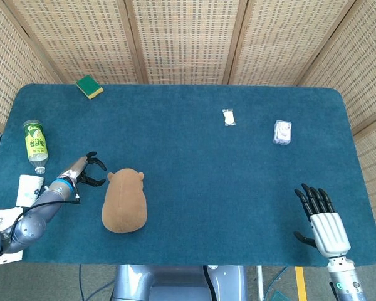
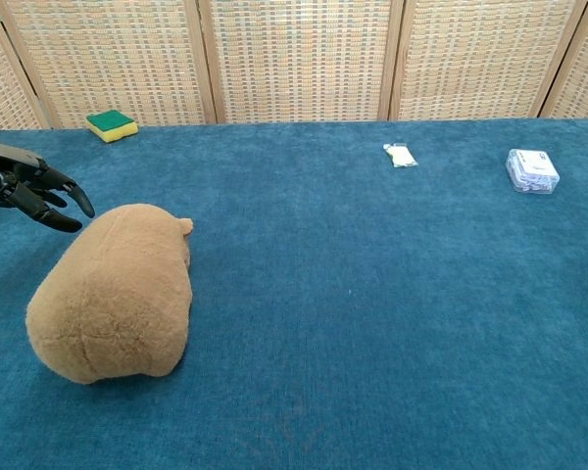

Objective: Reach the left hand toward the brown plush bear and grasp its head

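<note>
The brown plush bear point(image 1: 125, 201) lies face-down on the blue felt-covered table point(image 1: 188, 132). Just left of its head, the left hand point(image 1: 88, 170) hovers with fingers spread, empty. Far right of the bear, the right hand point(image 1: 322, 217) hovers with fingers apart.

Left hand point(image 1: 88, 170) just left of plush bear point(image 1: 124, 200)

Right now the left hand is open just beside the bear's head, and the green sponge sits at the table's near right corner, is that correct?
Not quite. The sponge sits at the far left corner of the table, as the head view shows. The rest holds: the left hand is open, fingers spread, just beside the head of the bear and not yet gripping it.
</note>
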You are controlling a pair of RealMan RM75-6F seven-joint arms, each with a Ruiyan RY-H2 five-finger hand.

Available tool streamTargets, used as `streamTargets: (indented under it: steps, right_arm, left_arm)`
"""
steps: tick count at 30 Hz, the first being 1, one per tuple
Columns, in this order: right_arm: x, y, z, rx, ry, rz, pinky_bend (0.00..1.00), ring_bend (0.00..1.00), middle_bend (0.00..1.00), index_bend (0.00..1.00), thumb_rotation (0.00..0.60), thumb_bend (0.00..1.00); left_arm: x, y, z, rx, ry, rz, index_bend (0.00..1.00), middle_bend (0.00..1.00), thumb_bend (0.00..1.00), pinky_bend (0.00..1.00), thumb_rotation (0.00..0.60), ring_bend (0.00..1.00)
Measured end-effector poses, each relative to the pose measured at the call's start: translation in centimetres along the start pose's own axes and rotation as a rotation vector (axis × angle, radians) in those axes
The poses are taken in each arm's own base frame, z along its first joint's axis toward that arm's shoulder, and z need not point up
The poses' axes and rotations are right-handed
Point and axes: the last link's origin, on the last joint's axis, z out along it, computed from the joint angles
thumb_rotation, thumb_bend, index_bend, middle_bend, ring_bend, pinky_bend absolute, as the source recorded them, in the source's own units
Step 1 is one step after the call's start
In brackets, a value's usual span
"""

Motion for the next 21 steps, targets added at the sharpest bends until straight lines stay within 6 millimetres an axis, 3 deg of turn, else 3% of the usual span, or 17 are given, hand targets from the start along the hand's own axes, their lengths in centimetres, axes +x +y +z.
streamTargets:
  steps: [21]
  right_arm:
    - [0.3, 0.0, 0.0, 0.003, 0.011, 0.019, 0.00, 0.00, 0.00, 0.00, 0.600, 0.09]
  left_arm:
    - [-0.9, 0.8, 0.4, -0.012, -0.016, -0.017, 0.44, 0.00, 0.34, 0.00, 0.600, 0.00]
